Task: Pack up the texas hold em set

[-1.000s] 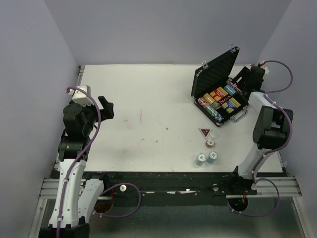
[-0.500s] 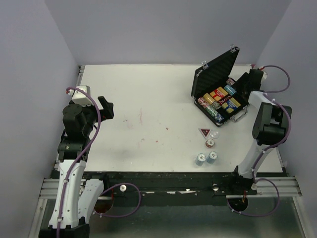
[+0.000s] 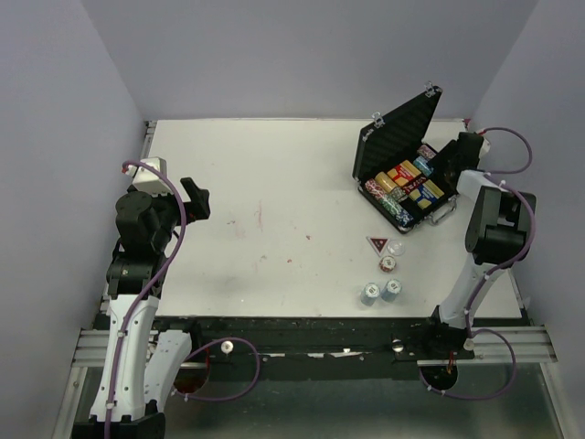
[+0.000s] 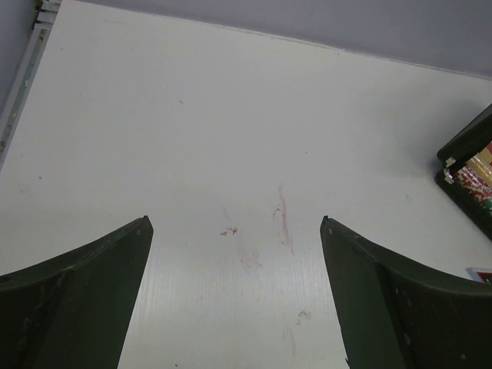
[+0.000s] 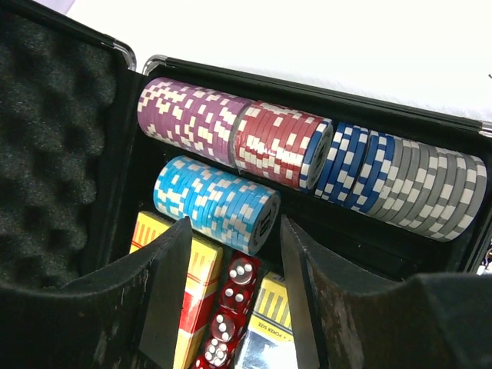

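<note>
The black case of the texas hold em set stands open at the table's far right, its tray holding chip rows and card decks. My right gripper reaches into the tray from the right. In the right wrist view that gripper is open, its jaws either side of a row of red dice, apart from them, just below the light blue chip row. Two card decks flank the dice. Three small chip stacks, a dark triangular marker and a clear disc lie on the table. My left gripper hangs open far left.
Purple, red, blue and grey chips fill the tray's far row. The foam-lined lid stands close on the left of my right gripper. Faint red marks stain the white table under my left gripper.
My right gripper's jaws have narrowed and it has edged a little further down into the case. The left arm has not moved.
</note>
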Robot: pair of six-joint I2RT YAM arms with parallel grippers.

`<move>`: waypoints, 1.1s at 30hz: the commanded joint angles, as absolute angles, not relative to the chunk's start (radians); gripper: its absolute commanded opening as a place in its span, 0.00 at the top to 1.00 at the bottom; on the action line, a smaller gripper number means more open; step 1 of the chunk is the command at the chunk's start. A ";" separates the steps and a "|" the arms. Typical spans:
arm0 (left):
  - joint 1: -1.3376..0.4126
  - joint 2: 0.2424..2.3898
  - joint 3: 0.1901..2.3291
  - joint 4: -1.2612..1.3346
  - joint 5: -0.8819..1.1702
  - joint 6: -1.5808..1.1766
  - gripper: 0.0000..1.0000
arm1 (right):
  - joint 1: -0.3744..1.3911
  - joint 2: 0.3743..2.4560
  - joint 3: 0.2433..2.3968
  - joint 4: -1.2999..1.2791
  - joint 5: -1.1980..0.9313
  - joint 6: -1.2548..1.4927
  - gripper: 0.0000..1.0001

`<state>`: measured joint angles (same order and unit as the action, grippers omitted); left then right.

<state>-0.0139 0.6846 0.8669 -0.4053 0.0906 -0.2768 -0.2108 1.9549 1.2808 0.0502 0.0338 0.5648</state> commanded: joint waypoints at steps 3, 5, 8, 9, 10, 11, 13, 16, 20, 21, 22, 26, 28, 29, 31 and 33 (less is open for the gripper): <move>-0.009 0.676 0.853 -0.390 0.101 -0.267 0.01 | -0.219 1.999 1.279 0.087 -0.028 0.586 0.44; -0.008 0.676 0.853 -0.391 0.101 -0.267 0.01 | -0.219 2.006 1.284 0.094 -0.038 0.595 0.45; -0.009 0.678 0.853 -0.391 0.101 -0.265 0.01 | -0.221 2.020 1.292 0.100 -0.055 0.607 0.45; -0.009 0.678 0.853 -0.390 0.101 -0.267 0.01 | -0.221 2.025 1.293 0.103 -0.063 0.612 0.45; -0.009 0.678 0.851 -0.390 0.101 -0.265 0.01 | -0.222 2.028 1.295 0.110 -0.072 0.615 0.45; -0.009 0.678 0.853 -0.390 0.101 -0.265 0.01 | -0.221 2.031 1.293 0.115 -0.078 0.623 0.45; -0.009 0.678 0.853 -0.391 0.101 -0.265 0.01 | -0.221 2.037 1.290 0.129 -0.087 0.633 0.46; -0.009 0.678 0.851 -0.390 0.103 -0.265 0.01 | -0.221 2.045 1.287 0.147 -0.100 0.643 0.46; -0.009 0.681 0.851 -0.390 0.103 -0.265 0.01 | -0.221 2.056 1.289 0.167 -0.117 0.657 0.48; -0.009 0.681 0.850 -0.390 0.103 -0.265 0.01 | -0.221 2.060 1.292 0.170 -0.124 0.663 0.49; -0.008 0.681 0.851 -0.390 0.103 -0.265 0.01 | -0.221 2.066 1.296 0.175 -0.132 0.666 0.49; -0.009 0.683 0.853 -0.390 0.103 -0.265 0.01 | -0.219 2.086 1.312 0.195 -0.159 0.696 0.49; -0.009 0.684 0.853 -0.390 0.103 -0.265 0.01 | -0.221 2.097 1.319 0.209 -0.179 0.713 0.49; -0.009 0.686 0.853 -0.390 0.101 -0.265 0.01 | -0.219 2.103 1.322 0.213 -0.190 0.721 0.49; -0.009 0.686 0.853 -0.390 0.103 -0.265 0.01 | -0.219 2.114 1.328 0.224 -0.198 0.733 0.49; -0.009 0.687 0.851 -0.390 0.103 -0.265 0.01 | -0.218 2.120 1.331 0.230 -0.198 0.739 0.49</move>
<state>-0.0139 0.6849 0.8665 -0.4053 0.0906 -0.2764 -0.2165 2.0785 1.3025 0.1864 -0.1555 0.7029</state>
